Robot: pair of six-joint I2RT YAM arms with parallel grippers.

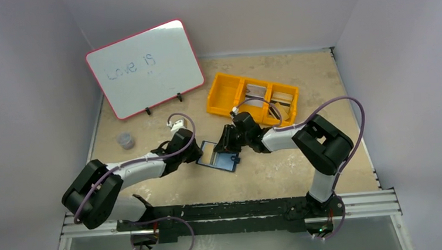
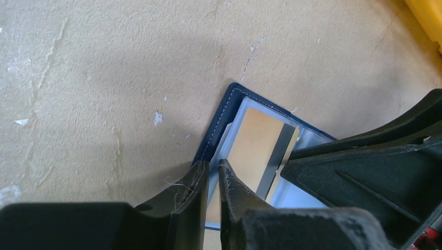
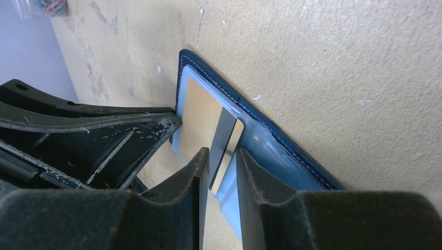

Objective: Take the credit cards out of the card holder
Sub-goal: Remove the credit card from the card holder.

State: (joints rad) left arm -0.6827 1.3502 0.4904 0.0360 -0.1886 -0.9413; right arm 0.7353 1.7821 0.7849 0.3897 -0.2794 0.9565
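Table (image 1: 333,82) centre, holder (image 1: 219,155) lies open. Left end effector (image 2: 212,177) at its 9 o'clock, narrowed on the edge, grip unclear; right end effector (image 3: 223,161) from 1 o'clock, narrowly parted over the pocketed card (image 3: 200,117). Extraction just starting, I'd say — next, pinch the striped end and slide it out.

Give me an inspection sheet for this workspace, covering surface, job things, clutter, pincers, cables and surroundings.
Surface: tan scuffed tabletop, white flecks.
Job's things: dark navy folding card holder lies open; pale card with a dark stripe sits in its clear pocket.
Clutter: orange three-compartment plastic tray; pink-rimmed whiteboard reading "Love is"; small grey round container.
Pincers: left pincer nearly closed at the holder's edge; right pincer straddles the card's striped end; grip unclear on both.
Cables: purple cables looped along both arms.
Surroundings: pale grey walls on three sides.
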